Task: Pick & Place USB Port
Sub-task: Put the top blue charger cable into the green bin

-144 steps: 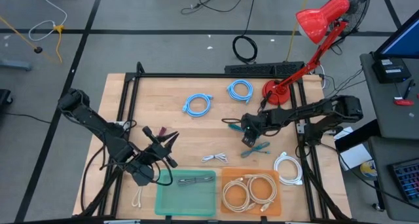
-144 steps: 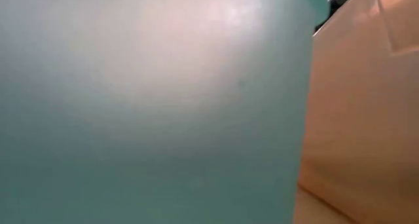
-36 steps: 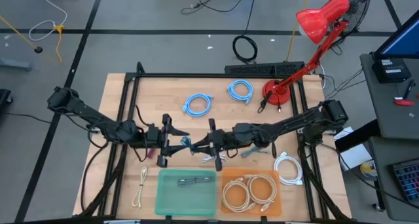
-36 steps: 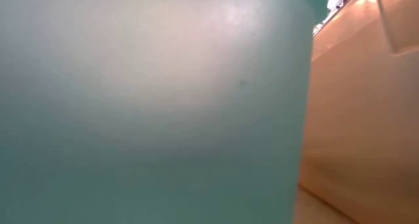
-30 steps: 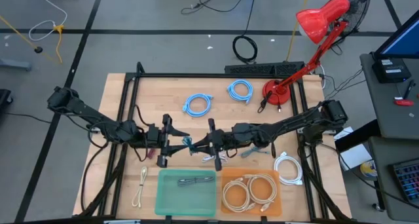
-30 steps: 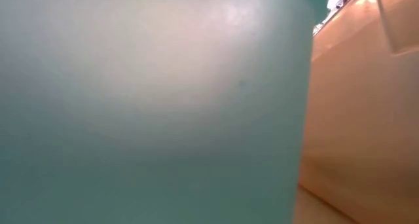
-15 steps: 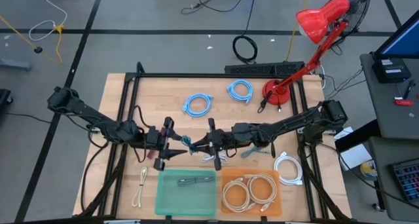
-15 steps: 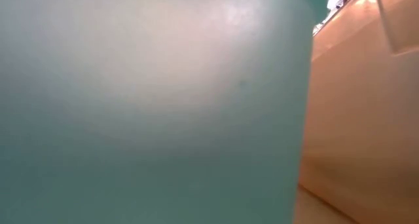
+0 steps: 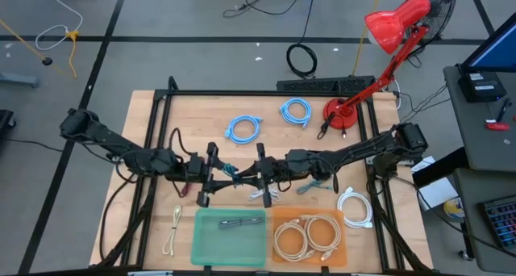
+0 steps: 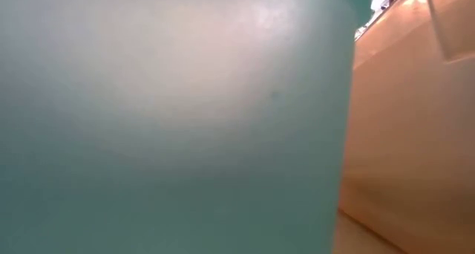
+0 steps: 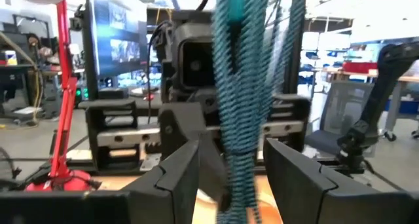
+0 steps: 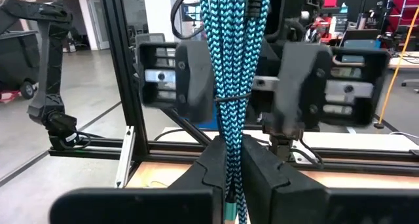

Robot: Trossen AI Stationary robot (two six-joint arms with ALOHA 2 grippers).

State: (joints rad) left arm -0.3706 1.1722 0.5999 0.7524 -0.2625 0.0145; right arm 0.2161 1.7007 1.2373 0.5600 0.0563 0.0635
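2 grippers meet above mid-table in a handover: the right gripper (image 12: 228, 168) is clamped on a bundled teal braided USB cable (image 12: 229, 73), and the left gripper (image 11: 226, 168) stands spread around it. Next, the left should close before the right releases.

Teal braided USB cable (image 12: 229, 86), bundled, hangs upright above the table.

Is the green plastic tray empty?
No. In the high view, the green plastic tray holds a small dark bundled cable, lying near its far edge; the remaining floor looks bare.
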